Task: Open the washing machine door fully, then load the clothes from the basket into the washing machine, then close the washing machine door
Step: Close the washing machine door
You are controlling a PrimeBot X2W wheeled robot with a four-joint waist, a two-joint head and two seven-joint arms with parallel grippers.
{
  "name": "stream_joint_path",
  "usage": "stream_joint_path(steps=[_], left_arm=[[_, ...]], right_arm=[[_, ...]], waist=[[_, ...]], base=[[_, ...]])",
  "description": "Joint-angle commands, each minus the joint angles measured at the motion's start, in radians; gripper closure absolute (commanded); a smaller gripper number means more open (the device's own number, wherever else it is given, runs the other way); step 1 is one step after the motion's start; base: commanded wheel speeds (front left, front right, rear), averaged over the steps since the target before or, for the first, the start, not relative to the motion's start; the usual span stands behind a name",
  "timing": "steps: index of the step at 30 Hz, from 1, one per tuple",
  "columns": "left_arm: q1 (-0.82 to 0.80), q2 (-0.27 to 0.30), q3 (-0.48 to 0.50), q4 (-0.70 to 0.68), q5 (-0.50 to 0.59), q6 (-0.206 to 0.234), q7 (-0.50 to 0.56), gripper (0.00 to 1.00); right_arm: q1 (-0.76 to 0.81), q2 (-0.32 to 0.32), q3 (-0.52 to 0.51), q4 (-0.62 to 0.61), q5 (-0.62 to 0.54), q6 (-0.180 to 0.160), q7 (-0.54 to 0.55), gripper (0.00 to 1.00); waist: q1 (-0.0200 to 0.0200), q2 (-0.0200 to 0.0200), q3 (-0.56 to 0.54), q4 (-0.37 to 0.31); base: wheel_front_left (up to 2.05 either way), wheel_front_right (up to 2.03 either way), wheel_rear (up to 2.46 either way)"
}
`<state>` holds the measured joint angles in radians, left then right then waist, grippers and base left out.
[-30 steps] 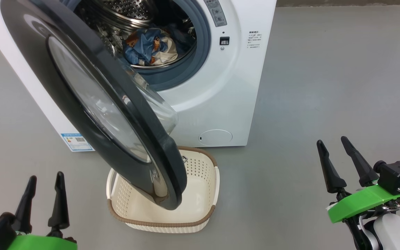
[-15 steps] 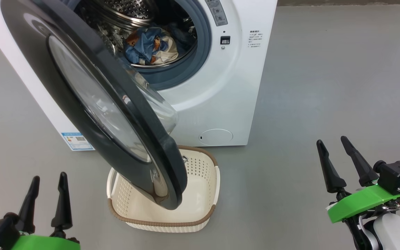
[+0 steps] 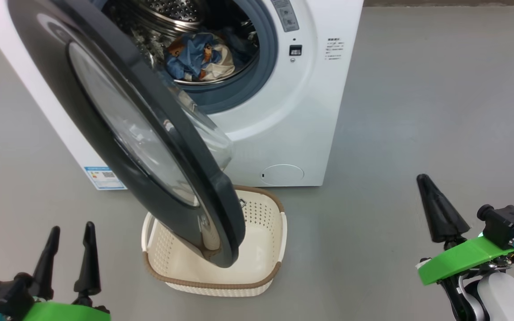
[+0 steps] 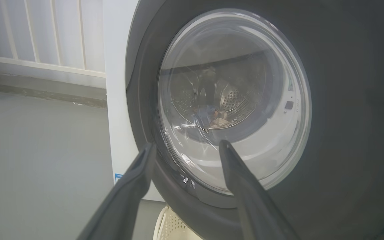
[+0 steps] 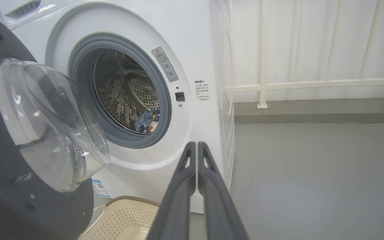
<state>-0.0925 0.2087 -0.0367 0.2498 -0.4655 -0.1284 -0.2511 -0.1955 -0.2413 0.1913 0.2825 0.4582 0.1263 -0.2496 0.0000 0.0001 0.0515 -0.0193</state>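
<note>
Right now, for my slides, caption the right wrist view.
Right gripper shut, empty, facing the washing machine; door open, clothes inside, basket below.

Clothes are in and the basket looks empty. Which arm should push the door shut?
Left, probably. The left gripper faces the outer side of the washing machine door, ready to push. The right gripper, shut, sits far right, on the door's inner side.

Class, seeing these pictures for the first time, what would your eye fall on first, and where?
The large round washing machine door, glossy black rim around bulging clear glass, stands swung open across the head view's left-centre. Behind it, light blue bear-printed clothes lie in the perforated steel drum of the white washing machine, and a cream-white perforated plastic basket sits under the door's lower edge.
</note>
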Motion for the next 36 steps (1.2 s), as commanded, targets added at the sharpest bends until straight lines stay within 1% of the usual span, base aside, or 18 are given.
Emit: stream_joint_path(steps=[1,4,5,6,12,18,24,27,30,36], left_arm=[[-0.018,0.019,0.027,-0.021,-0.008,-0.002,-0.011,0.00],[-0.024,0.014,0.012,-0.018,-0.017,-0.002,-0.011,0.00],[-0.027,0.013,0.003,-0.016,-0.021,-0.002,-0.011,0.00],[-0.027,0.013,0.003,-0.016,-0.021,-0.002,-0.011,0.00],[-0.030,0.016,-0.009,-0.002,-0.032,-0.002,-0.011,0.00],[-0.026,0.015,-0.026,0.008,-0.045,-0.002,-0.011,0.00],[-0.020,0.014,-0.041,0.018,-0.049,-0.002,-0.011,0.00],[-0.017,0.014,-0.045,0.023,-0.053,-0.002,-0.011,0.00],[-0.019,0.016,-0.049,0.029,-0.059,-0.002,-0.011,0.00],[-0.023,0.009,-0.051,0.031,-0.062,-0.002,-0.011,0.00]], right_arm=[[-0.025,-0.009,0.012,-0.034,-0.011,0.004,-0.012,1.00],[-0.027,-0.001,0.005,-0.050,-0.015,0.004,-0.012,1.00],[-0.030,0.003,-0.003,-0.067,-0.018,0.004,-0.012,1.00],[-0.030,0.003,-0.003,-0.067,-0.018,0.004,-0.012,1.00],[-0.038,0.019,-0.014,-0.147,-0.012,0.004,-0.012,1.00],[-0.055,0.023,0.025,-0.228,-0.005,0.004,-0.012,1.00],[-0.073,0.032,0.058,-0.370,-0.019,0.004,-0.012,1.00],[-0.072,0.030,0.094,-0.432,-0.025,0.004,-0.012,1.00],[-0.070,0.025,0.153,-0.469,-0.026,0.004,-0.012,1.00],[-0.081,0.009,0.298,-0.487,-0.035,0.004,-0.012,1.00]], waist=[[0.0000,-0.0001,0.000,0.011],[0.0000,-0.0001,-0.001,0.035],[0.0000,-0.0001,-0.004,0.056],[0.0000,-0.0001,-0.004,0.056],[0.0000,-0.0001,-0.012,0.135],[0.0000,-0.0001,-0.024,0.224],[0.0000,-0.0001,-0.037,0.302],[0.0000,-0.0001,-0.040,0.329],[0.0000,-0.0001,-0.042,0.348],[0.0000,-0.0001,-0.039,0.370]], base=[[0.00,0.00,0.00],[0.00,0.00,0.00],[0.00,0.00,0.00],[0.00,0.00,0.00],[0.00,0.00,0.00],[0.00,0.00,0.00],[0.00,0.00,0.00],[0.00,0.00,0.00],[0.00,0.00,0.00],[0.00,0.00,0.00]])
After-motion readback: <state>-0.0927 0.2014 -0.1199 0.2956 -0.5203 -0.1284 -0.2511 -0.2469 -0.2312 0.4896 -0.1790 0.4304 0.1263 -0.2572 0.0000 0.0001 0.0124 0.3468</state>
